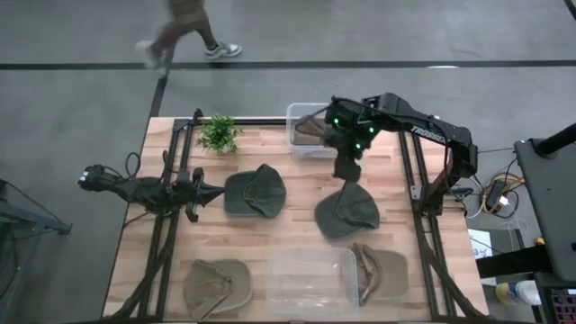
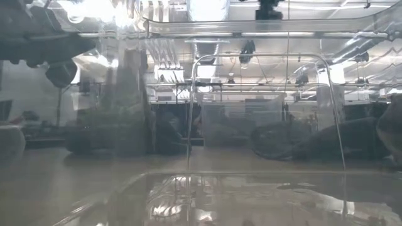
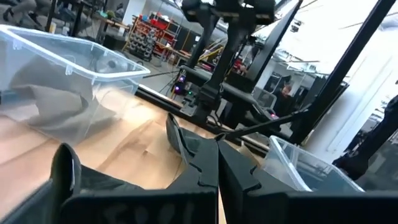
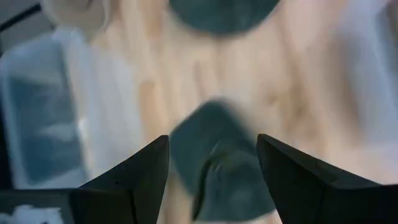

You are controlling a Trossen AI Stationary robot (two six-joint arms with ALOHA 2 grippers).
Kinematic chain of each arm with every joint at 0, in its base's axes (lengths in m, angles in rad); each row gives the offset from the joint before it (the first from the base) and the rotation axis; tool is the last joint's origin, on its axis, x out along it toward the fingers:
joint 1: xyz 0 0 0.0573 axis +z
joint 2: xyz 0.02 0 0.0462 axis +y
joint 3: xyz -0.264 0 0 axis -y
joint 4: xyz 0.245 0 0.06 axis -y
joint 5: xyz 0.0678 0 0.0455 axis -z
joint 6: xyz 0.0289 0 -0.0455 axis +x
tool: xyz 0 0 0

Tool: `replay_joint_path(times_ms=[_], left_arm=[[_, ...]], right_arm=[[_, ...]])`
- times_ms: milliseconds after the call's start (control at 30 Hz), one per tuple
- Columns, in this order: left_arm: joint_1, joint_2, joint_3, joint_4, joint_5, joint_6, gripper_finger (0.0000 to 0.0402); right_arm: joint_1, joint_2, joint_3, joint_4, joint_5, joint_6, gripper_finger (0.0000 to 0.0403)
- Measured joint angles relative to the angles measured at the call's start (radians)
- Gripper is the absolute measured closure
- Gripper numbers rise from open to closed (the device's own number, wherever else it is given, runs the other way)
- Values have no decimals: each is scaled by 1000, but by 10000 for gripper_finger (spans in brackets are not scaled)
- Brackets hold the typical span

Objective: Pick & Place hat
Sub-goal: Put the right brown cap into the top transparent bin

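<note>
A: Wooden slatted worktop (image 1: pixel 297 184), high view: report the hat positions.

B: Four caps lie on it. One dark green fabric cap (image 1: pixel 255 192) is at centre. A second dark green cap (image 1: pixel 346 211) lies right of it, directly under the right hand (image 1: pixel 346 169). One tan cap (image 1: pixel 216 285) is at the near left corner and one brown cap (image 1: pixel 378 273) at the near right. A fifth hat, a tan one, sits inside the far clear plastic bin (image 1: pixel 308 130).

A: State of the right hand?

B: Fingers partly open. The right wrist view shows the two dark fingers (image 4: pixel 132 175) on either side of the second dark green cap (image 4: pixel 217 158), above it; contact cannot be confirmed. The high view hides the fingertips behind the wrist.

A: Left hand?

B: Parked at the left edge (image 1: pixel 200 190), just beside the central cap. The left wrist view shows its fingers (image 3: pixel 214 180) pressed together, holding nothing.

A: Other items?

B: An empty clear plastic tub (image 1: pixel 309 277) stands at the near edge; the low view looks straight through its wall (image 2: pixel 264 119). A small green potted plant (image 1: pixel 219 133) stands at the far left. A person (image 1: pixel 184 31) walks on the floor beyond, seen only from above.
</note>
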Motion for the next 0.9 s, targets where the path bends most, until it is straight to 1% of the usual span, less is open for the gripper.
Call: replay_joint_path(times_ms=[133,333,400,567,900], left_arm=[[0,0,0,1,1,-42,401],[0,0,0,2,2,-95,401],[0,0,0,2,2,-119,401],[0,0,0,2,2,-123,401],[0,0,0,2,2,-124,401]], right_arm=[[56,0,-14,-77,-23,3,168],[153,0,-54,-76,-26,32,168],[187,-1,-85,-79,-26,49,168],[269,-1,-168,-78,-26,114,168],[435,-1,-343,-78,-25,134,168]])
